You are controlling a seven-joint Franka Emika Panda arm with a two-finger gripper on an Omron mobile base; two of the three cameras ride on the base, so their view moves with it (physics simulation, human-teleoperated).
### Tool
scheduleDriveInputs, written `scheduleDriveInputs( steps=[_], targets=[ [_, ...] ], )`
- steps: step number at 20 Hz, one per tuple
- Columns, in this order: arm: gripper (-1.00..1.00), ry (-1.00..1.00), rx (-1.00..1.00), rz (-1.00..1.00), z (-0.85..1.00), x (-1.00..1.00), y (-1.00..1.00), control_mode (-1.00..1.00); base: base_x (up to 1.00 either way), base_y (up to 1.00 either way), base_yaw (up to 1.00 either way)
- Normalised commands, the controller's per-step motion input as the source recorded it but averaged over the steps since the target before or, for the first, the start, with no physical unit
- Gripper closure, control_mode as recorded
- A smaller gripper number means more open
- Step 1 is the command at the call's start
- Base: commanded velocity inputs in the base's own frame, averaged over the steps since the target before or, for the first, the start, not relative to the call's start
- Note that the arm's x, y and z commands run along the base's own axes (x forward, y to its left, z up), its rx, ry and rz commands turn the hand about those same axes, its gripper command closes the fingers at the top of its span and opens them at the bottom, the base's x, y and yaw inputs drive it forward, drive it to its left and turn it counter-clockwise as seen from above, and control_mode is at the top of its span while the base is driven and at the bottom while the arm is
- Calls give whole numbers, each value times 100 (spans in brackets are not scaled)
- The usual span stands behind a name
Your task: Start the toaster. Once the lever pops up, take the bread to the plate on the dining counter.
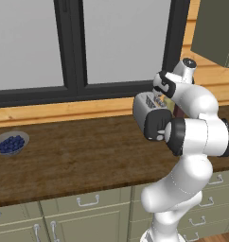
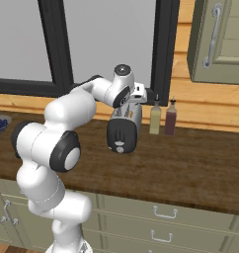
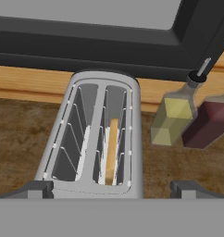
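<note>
**Gripper poised over toaster: risks & clearance**

The gripper [image 3: 111, 190] is held just above the toaster [image 3: 99, 134], w/ both finger tips [image 3: 30, 190] spread wide, one either side of the toaster's near end; nothing is gripped. The bread [image 3: 112, 150] is seated on edge in the slot nearer the bottles, sunk well below the toaster's top rim. Whether the lever is up or down can't be told from these views.

Risks, as judged:
- If the bread is reached for before toasting is started, the task order is broken; the lever end must be found first, prob. on the toaster's dark-patched front face [image 2: 122, 137].
- The slice is sunk deep & thin; if the fingers are lowered off-centre, the slot wires or rim could be struck instead, and the toaster shoved along the wood counter [image 1: 78, 156].
- A sideways swing toward the yellow bottle [image 3: 171, 120] or dark red bottle [image 3: 207, 124], both just beside the toaster, could knock them over.

Room:
- Behind the toaster, the wooden ledge & dark window frame [image 3: 95, 39] are close; little room that way.
- Ahead of the toaster's front face and on the side away from the bottles, open counter is available up to the counter edge.
- The blueberry bowl [image 1: 11, 143] is well apart from the toaster, no obstruction.
- Straight up from the toaster is the safest exit path.
</note>
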Motion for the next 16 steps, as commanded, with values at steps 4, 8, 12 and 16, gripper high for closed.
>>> scheduleDriveInputs(
  steps=[4,8,12,16],
  targets=[
    [-100,0,0,0,0,0,0,-100,0,0,0],
    [-100,0,0,0,0,0,0,-100,0,0,0],
    [-100,0,0,0,0,0,0,-100,0,0,0],
    [-100,0,0,0,0,0,0,-100,0,0,0]
  ],
)
